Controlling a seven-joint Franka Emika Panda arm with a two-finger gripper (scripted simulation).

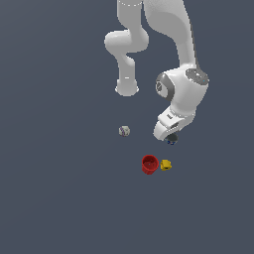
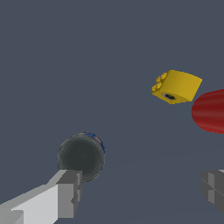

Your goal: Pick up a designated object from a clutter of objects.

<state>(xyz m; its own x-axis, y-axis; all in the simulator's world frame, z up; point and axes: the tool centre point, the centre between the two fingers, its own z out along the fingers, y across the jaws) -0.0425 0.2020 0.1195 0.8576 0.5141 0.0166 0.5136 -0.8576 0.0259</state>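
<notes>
The designated object is a small dark grey-black round thing with a blue rim. In the exterior view it shows just under the white hand, mostly hidden by it. My gripper is open and empty; one finger shows right beside the dark thing in the wrist view, the other finger is far from it. In the exterior view the gripper hangs well above the floor. The dark thing lies nearer to one finger, not centred between the two.
A red cup and a small yellow block lie side by side in front of the gripper; they also show in the wrist view, the cup and the block. A whitish ball lies to the exterior view's left.
</notes>
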